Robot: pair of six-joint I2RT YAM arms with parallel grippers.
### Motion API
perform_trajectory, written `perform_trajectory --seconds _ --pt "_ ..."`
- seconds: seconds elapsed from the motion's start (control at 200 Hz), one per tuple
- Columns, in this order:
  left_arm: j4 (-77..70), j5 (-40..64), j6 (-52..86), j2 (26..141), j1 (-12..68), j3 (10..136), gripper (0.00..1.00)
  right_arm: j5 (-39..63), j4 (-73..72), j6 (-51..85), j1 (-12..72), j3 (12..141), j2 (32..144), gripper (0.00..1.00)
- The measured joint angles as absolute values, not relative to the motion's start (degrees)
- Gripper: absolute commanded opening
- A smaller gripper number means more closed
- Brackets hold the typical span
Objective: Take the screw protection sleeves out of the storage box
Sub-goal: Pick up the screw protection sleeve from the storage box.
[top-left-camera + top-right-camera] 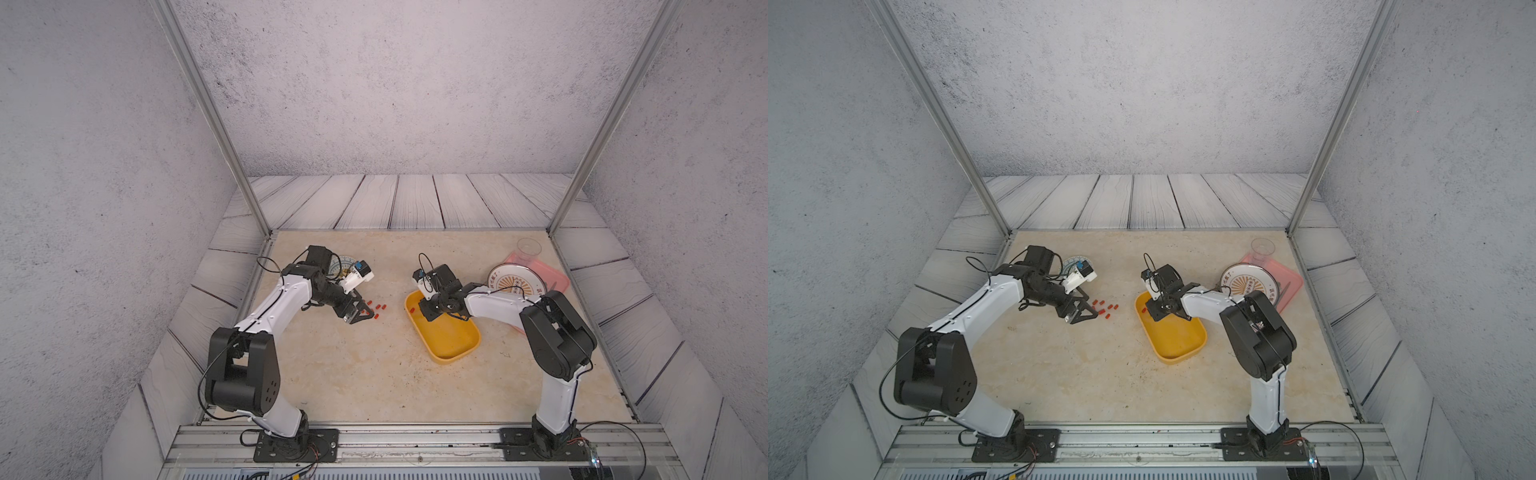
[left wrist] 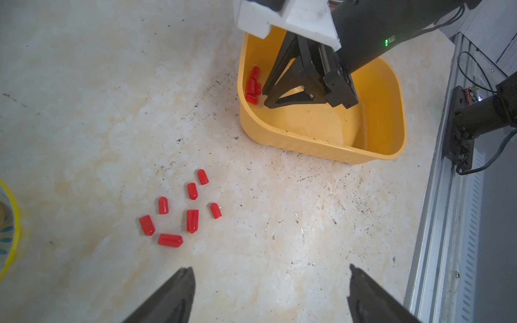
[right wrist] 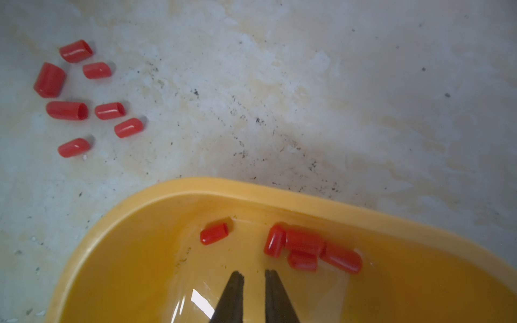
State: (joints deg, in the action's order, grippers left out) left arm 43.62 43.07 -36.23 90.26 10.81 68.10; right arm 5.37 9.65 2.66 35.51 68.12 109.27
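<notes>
The sleeves are short, bright red caps, rounded at one end and open at the other, and not all the same size. Five lie inside the yellow box (image 3: pixel 279 195), at the end nearer the left arm and close to its wall. Four sleeves (image 3: pixel 303 242) are bunched together and touching, and a single sleeve (image 3: pixel 214 233) lies a little apart from them. Seven more loose sleeves (image 2: pixel 192 221) are scattered on the table (image 2: pixel 84 112), near that end of the box and between the two arms.

The right gripper (image 3: pixel 254 275) reaches down into the box. Its two black fingers stand only a narrow slit apart with nothing between them. Seen from its wrist, the tips are near the bunch but touch none of the sleeves.

The left gripper (image 2: pixel 271 279) is spread wide and empty. It hangs over bare table just beside the loose sleeves.

Behind the right arm sits a pink tray (image 1: pixel 552 276) with a round patterned plate (image 1: pixel 515 282) and a clear cup (image 1: pixel 528 247). A small patterned bowl (image 1: pixel 338 266) is partly hidden behind the left arm.
</notes>
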Motion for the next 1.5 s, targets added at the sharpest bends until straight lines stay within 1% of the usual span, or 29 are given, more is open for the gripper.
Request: perform_trajectory --seconds 0.736,0.886,1.056,1.156,1.346,1.501 --pt "44.2 43.1 -36.7 90.3 10.8 68.1 0.90 1.8 5.1 4.1 35.5 69.8 114.4 0.20" --pt "44.4 43.1 -36.7 90.3 10.8 68.1 0.90 1.3 3.3 4.6 35.5 69.8 115.1 0.16" --pt "44.4 43.1 -36.9 90.3 10.8 68.1 0.90 1.3 2.9 4.9 35.5 69.8 115.1 0.07" --pt "44.4 43.1 -36.9 90.3 10.8 68.1 0.90 1.3 3.0 5.3 35.5 69.8 115.1 0.04" --pt "44.4 43.1 -37.1 90.3 11.0 68.1 0.90 1.6 4.6 5.3 35.4 70.2 114.8 0.02" --pt "44.6 42.7 -36.5 90.3 11.0 68.4 0.90 3.2 9.4 4.5 34.8 70.2 112.7 0.02"
